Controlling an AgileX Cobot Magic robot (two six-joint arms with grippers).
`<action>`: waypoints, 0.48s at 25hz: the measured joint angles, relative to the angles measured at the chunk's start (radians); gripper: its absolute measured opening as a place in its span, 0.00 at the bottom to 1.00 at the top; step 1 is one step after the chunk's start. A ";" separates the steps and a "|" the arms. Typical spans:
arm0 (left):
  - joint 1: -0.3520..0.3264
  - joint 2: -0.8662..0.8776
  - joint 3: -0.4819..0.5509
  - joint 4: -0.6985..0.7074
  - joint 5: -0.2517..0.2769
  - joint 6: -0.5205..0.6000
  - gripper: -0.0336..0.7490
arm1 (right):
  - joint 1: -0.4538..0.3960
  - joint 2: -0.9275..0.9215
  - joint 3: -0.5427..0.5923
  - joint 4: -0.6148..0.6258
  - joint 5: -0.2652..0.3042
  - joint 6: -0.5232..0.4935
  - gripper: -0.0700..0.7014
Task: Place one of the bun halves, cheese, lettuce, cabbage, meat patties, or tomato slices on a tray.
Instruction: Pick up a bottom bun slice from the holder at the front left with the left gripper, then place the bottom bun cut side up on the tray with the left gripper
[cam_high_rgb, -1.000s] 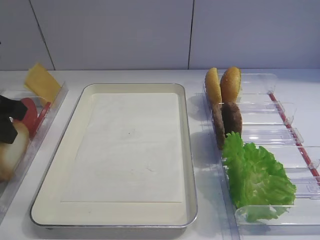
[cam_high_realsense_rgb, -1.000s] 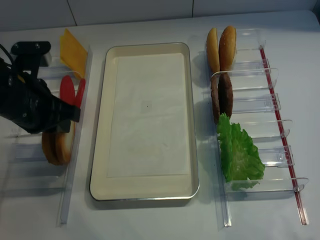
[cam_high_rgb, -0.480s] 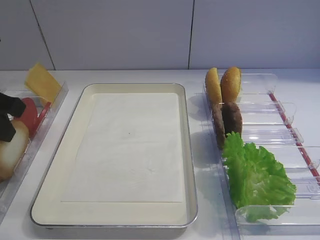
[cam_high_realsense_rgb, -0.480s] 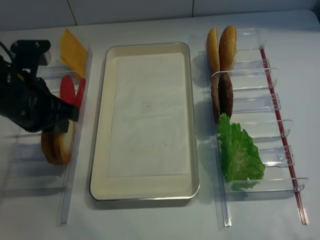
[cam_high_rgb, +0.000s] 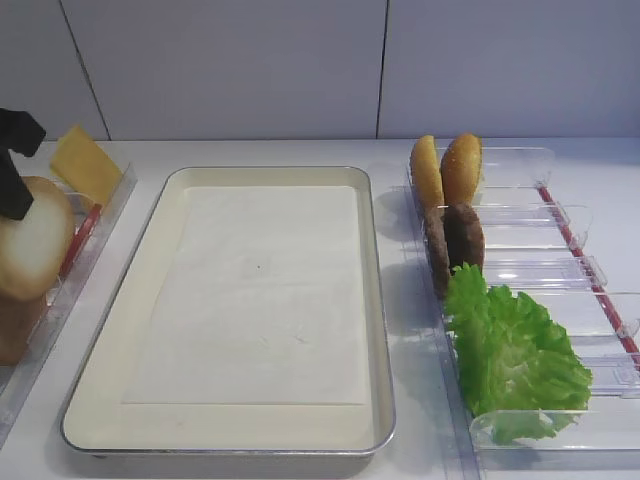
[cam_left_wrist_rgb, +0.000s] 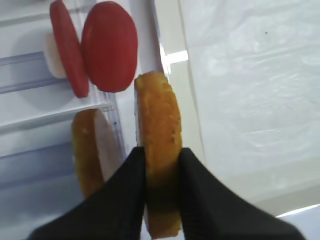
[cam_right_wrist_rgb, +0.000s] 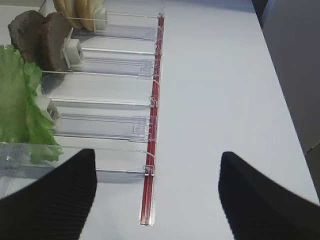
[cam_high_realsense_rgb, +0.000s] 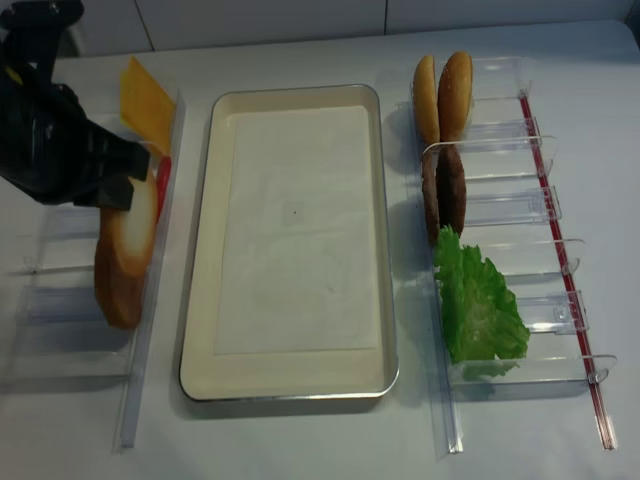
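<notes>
Overhead, in the first exterior high view, the left claw (cam_high_rgb: 14, 165) pinches a bun half (cam_high_rgb: 33, 238) at the far left, its whitish cut face turned toward the tray (cam_high_rgb: 375, 300). The yellow cheese (cam_high_rgb: 87, 165) leans just behind it. The tray sits on the white desk (cam_high_rgb: 300, 152) with its paper liner bare. To the right, the meat patties (cam_high_rgb: 453, 240) stand on edge beside the lettuce (cam_high_rgb: 510, 352).

From the right wrist, the right claw (cam_right_wrist_rgb: 156, 192) stands spread wide, hovering over the desk by a clear holder (cam_right_wrist_rgb: 107, 75) with a red strip; nothing lies between its fingers.

From the left wrist, the two dark fingers (cam_left_wrist_rgb: 125, 192) are pressed onto the bun half's golden rim, holding it on edge above the holder's wall next to the tray. A second bun piece (cam_left_wrist_rgb: 90, 150) stands in the holder, with the tomato slices (cam_left_wrist_rgb: 109, 46) beyond.

In the realsense exterior view, the held bun half hangs over the left holder's edge, just beside the tray.
</notes>
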 joint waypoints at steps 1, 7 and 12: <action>0.000 0.000 0.000 -0.023 0.001 0.000 0.24 | 0.000 0.000 0.000 0.000 0.000 0.000 0.77; 0.000 0.000 0.000 -0.275 -0.023 0.112 0.24 | 0.000 0.000 0.000 0.000 0.000 0.010 0.77; -0.018 0.000 0.000 -0.534 -0.051 0.237 0.23 | 0.000 0.000 0.000 0.000 0.000 0.004 0.77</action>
